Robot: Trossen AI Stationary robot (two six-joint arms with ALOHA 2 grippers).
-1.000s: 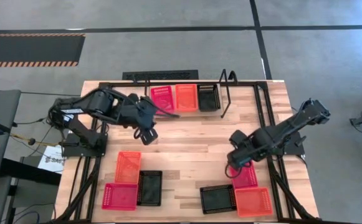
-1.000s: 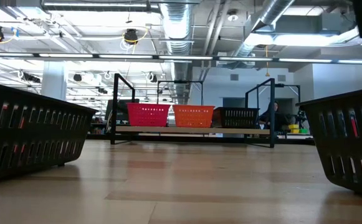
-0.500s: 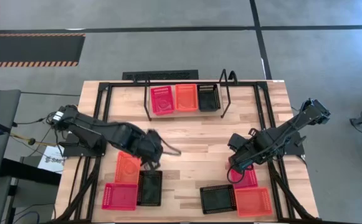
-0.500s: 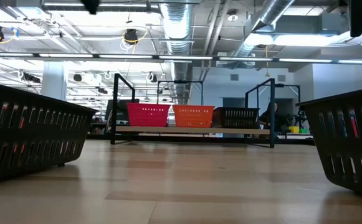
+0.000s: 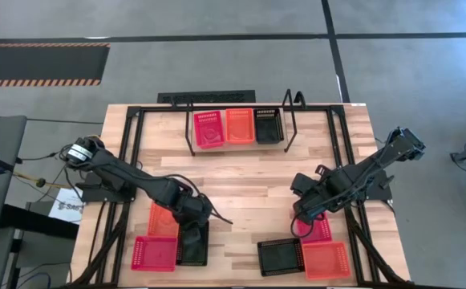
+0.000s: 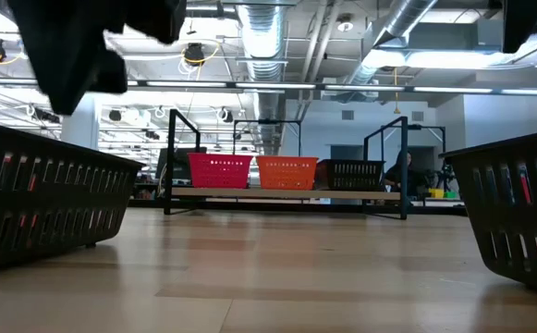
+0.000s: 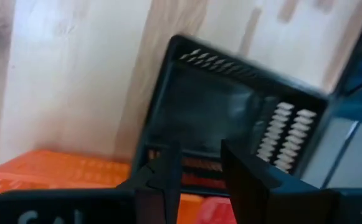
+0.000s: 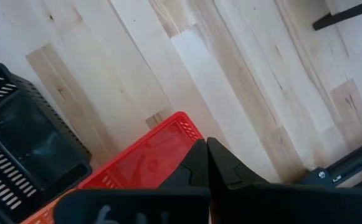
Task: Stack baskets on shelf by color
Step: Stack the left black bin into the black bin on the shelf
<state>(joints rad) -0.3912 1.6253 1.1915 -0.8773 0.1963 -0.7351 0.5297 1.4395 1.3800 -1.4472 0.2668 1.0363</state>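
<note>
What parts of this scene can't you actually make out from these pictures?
- High view: the left pincer hides part of the black basket under it.
- High view: the right pincer covers much of the red basket.
- Low view: a distant person is too small to make out.

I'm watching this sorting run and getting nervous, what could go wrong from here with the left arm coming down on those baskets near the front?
1. The left gripper, fingers open, hangs over the black basket, which sits tight against the orange basket and the red basket; a finger might catch a neighbour's rim or drag it.
2. Gripped by one wall, the light basket may tilt when lifted.
3. The right gripper, shut, sits close above another red basket and could nudge it.
</note>
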